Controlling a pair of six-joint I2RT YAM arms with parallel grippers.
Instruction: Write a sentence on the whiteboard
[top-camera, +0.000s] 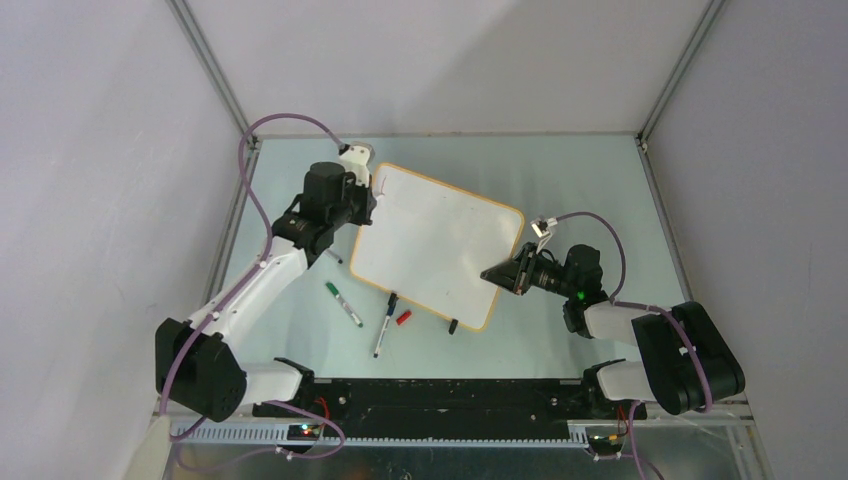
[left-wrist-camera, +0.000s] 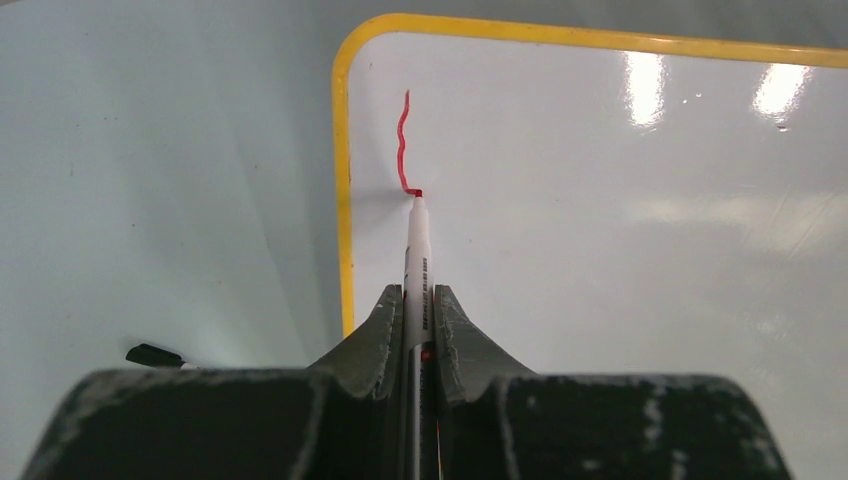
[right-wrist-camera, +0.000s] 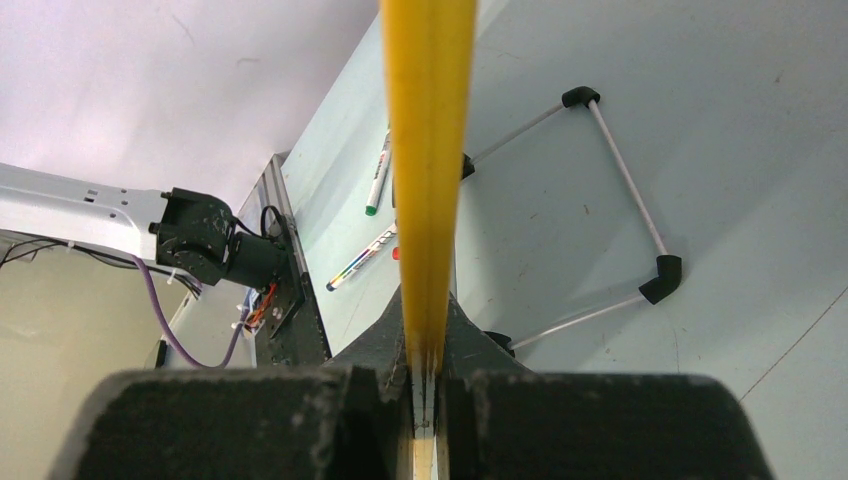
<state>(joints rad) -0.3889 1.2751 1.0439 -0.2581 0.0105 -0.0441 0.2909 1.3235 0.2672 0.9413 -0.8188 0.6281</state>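
We see the pale green table (top-camera: 560, 180) with the whiteboard (top-camera: 440, 245) at its middle, turned askew between the two arms. The right gripper (top-camera: 497, 273) is clamped narrowly on the board's orange-yellow frame at its right edge, which the right wrist view shows edge-on between the fingers. The left gripper (left-wrist-camera: 418, 300) is at the board's far-left corner, closed around a red marker (left-wrist-camera: 416, 250) whose tip touches the white surface. Near the board's front edge lie a green marker (top-camera: 343, 304), a dark marker (top-camera: 385, 325) and a red cap (top-camera: 403, 318). We read no words, only one wavy red stroke (left-wrist-camera: 402, 145) just inside the frame, ending at the tip.
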